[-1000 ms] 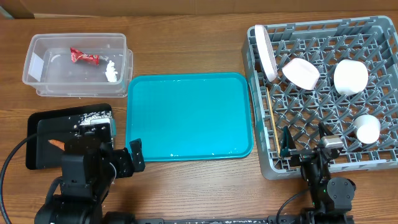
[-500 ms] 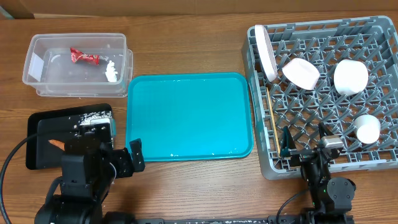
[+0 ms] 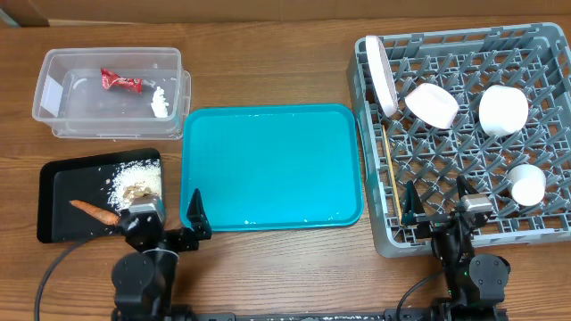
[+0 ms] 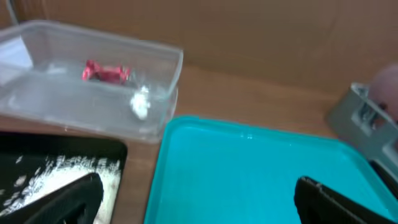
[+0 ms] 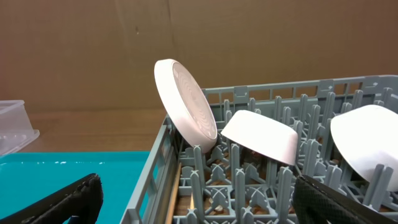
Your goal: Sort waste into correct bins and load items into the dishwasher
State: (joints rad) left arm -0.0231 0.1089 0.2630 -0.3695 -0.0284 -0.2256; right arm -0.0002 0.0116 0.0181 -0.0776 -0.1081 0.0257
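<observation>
The clear tub (image 3: 53, 67) at back left holds the red wrapper (image 3: 120, 82) and the white tissue wad (image 3: 161, 101); both show in the left wrist view (image 4: 107, 72) (image 4: 140, 103). The black tray (image 3: 55, 183) holds the carrot (image 3: 94, 211) and beige shell scraps (image 3: 138, 185). The grey rack (image 3: 544, 40) holds the white plate (image 3: 382, 75), two white bowls (image 3: 502, 111), cup (image 3: 525, 184) and chopsticks (image 3: 391, 178). My left gripper (image 3: 168, 225) is open and empty at the teal tray's front left corner. My right gripper (image 3: 439, 201) is open and empty over the rack's front edge.
The teal tray (image 3: 272, 165) lies in the middle between the bins and the rack. In the right wrist view the plate (image 5: 186, 106) stands on edge at the rack's left wall, with a white bowl (image 5: 261, 135) beside it.
My left arm has come down a little and turned, uncovering the black tray with the carrot and scraps. The right arm has not moved.
</observation>
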